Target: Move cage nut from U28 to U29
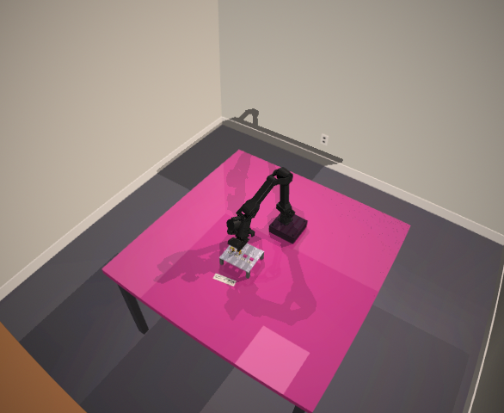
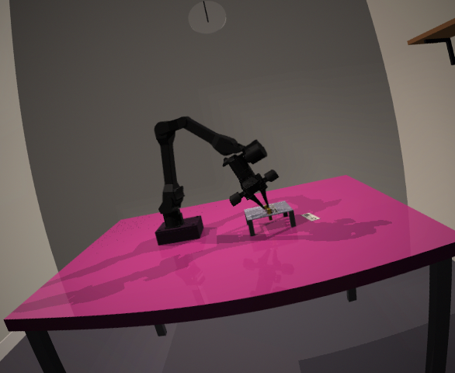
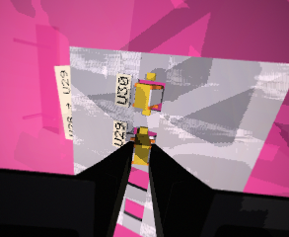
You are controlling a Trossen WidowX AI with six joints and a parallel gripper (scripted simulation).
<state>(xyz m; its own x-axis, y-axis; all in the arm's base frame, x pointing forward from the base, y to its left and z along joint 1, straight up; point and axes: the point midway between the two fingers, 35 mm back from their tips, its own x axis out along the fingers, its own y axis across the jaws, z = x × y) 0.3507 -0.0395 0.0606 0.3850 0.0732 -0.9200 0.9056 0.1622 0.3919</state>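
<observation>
The jaws point(image 1: 235, 249) point(image 2: 267, 207) grip the nut point(image 3: 141, 154) at U29, lower centre of the wrist frame; its long side runs up-down there, toward the other nut point(image 3: 143, 96) — seating probably needs squareness with the hole.

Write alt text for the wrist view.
Gripper shut on a yellow cage nut beside the U29 label on a grey rail plate; another yellow cage nut sits beside the U30 label.
</observation>
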